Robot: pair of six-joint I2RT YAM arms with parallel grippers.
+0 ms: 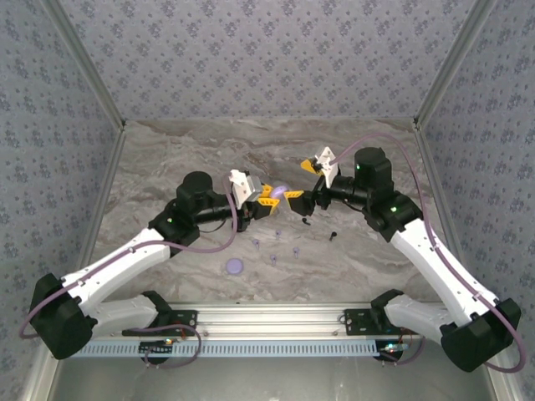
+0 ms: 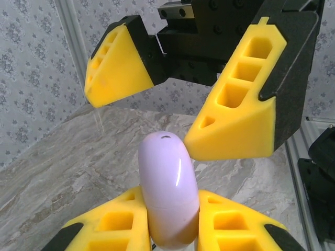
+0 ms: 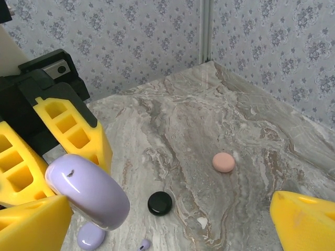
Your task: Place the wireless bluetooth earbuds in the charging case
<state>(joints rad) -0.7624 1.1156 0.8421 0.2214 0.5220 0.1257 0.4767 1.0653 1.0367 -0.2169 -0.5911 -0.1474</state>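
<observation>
I see my left hand [image 2: 172, 226] clamped on the lavender charging case [image 2: 166, 172]; right hand [image 2: 163, 114] gapes wide (facing it).

Arms [image 1: 125, 266]: white shells, black joint housings.
Cables [image 1: 205, 246]: lavender-grey, one looping along each arm.
Fingers [image 2: 233, 112]: yellow wedges with rectangular pockets, black backing.
Wrist cameras [image 1: 241, 185]: white blocks.
Lights [image 1: 393, 208]: small green dots on black joints.

I see the marble-pattern bench [image 1: 376, 150], closed in by walls [image 1: 267, 50] covered with grey flowered paper. A metal rail [image 1: 276, 317] runs along its near edge. On the bench lie a black round disc [image 3: 159, 203] and a pink round disc [image 3: 224, 162], apart from each other, the pink one nearer to a corner.
</observation>
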